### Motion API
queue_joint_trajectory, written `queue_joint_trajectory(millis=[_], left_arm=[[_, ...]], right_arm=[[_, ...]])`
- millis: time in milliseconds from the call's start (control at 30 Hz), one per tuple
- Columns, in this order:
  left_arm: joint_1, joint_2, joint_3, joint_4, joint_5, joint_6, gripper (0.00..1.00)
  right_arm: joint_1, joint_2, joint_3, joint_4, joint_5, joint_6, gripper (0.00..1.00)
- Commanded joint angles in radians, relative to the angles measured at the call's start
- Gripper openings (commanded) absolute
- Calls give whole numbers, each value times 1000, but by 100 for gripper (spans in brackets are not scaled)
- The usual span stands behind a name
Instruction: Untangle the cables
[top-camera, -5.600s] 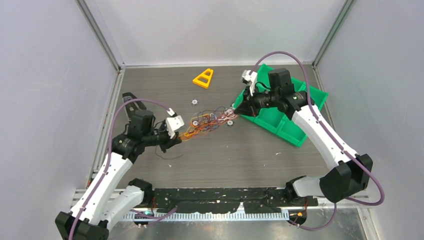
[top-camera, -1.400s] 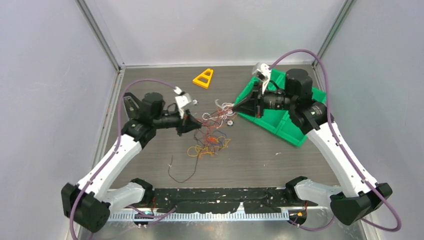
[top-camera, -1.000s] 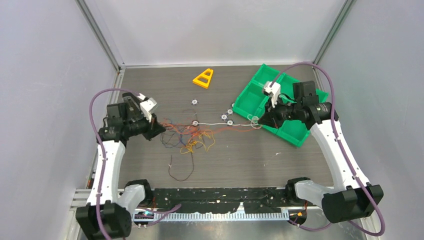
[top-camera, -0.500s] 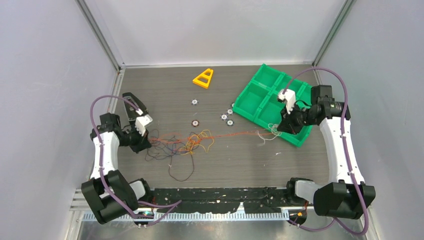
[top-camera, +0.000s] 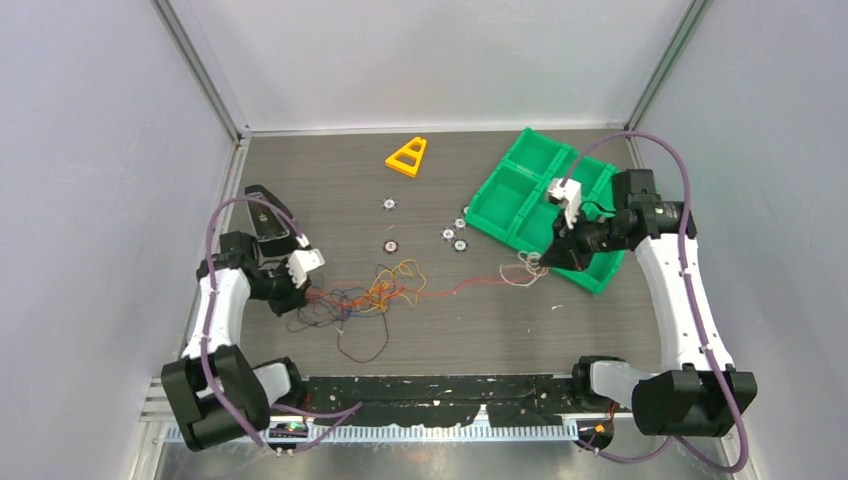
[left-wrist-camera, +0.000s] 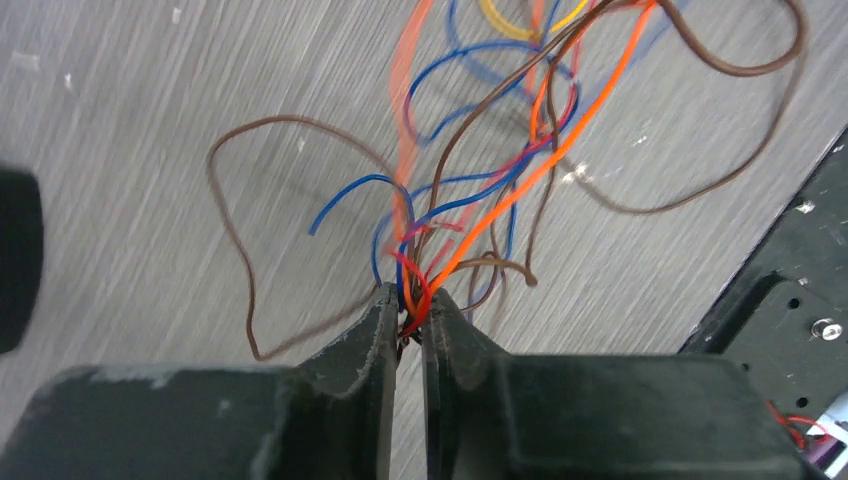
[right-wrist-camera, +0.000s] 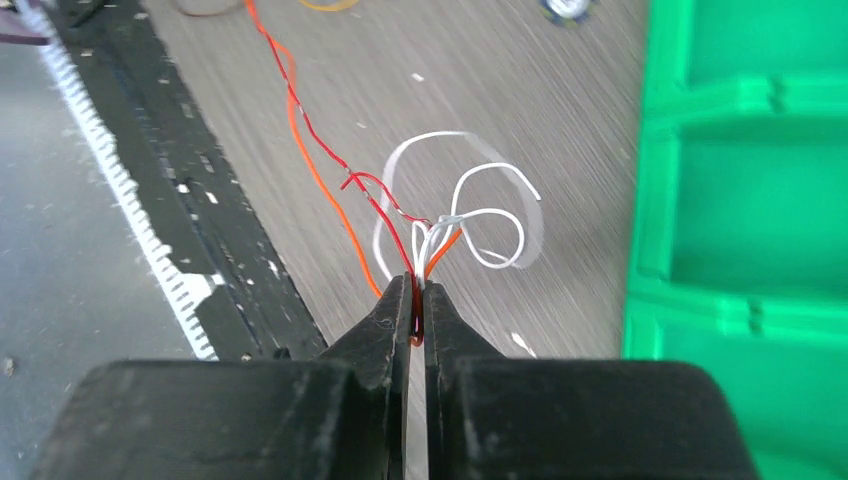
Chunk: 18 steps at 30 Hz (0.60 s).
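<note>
The cables (top-camera: 385, 292) are thin orange, red, blue, yellow and brown wires lying in loose loops across the middle of the table. My left gripper (top-camera: 300, 293) is shut on their left ends; the left wrist view shows the cables (left-wrist-camera: 470, 190) fanning out from my left gripper (left-wrist-camera: 412, 312). My right gripper (top-camera: 545, 262) is shut on red, orange and white strands at the right end. The right wrist view shows these cables (right-wrist-camera: 440, 215) leaving my right gripper (right-wrist-camera: 416, 290). A red-orange strand (top-camera: 465, 287) sags between the two grippers. A dark brown loop (top-camera: 362, 345) lies apart.
A green compartment tray (top-camera: 530, 190) stands at the back right, just behind my right gripper. A yellow triangle (top-camera: 407, 156) lies at the back. Small round poker chips, one of them dark red (top-camera: 389, 246), lie behind the cables. A black taped strip (top-camera: 440, 390) runs along the near edge.
Both grippers pulled the bundle apart, then the right gripper came back left and the left gripper moved right, so the strand between them now sags instead of being taut.
</note>
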Motion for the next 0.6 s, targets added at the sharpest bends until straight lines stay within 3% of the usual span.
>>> queue_joint_trajectory(millis=[0,33,67,100,133,167,200,267,400,567], left_arm=[[-136,-103,20,-1,49,-35,41],[-158,-115,36,-6,72,-59,60],[-176,-124,54,-7,93,-89,71],[-190,-130,79,-2,113,-120,76],[-206,-132,99,7,125,-153,80],[-225,-132,118,22,125,-188,85],[-242,-131,135,31,119,-209,89],[-266,-126,161,37,108,-235,93],[-288,-140,179,7,133,-215,99],[-489,-234,88,70,126,-209,99]], right_arm=[[183,-46,2,242,-74,251,5],[261,-54,-29,297,-67,366,6],[297,-61,-45,408,-40,422,6],[377,-59,-78,456,-20,508,6],[418,-44,-92,543,36,542,13],[484,-20,-124,611,66,592,26],[509,-4,-138,630,121,601,54],[536,36,-157,641,165,592,79],[528,91,-108,509,168,455,92],[507,139,-159,517,124,427,88]])
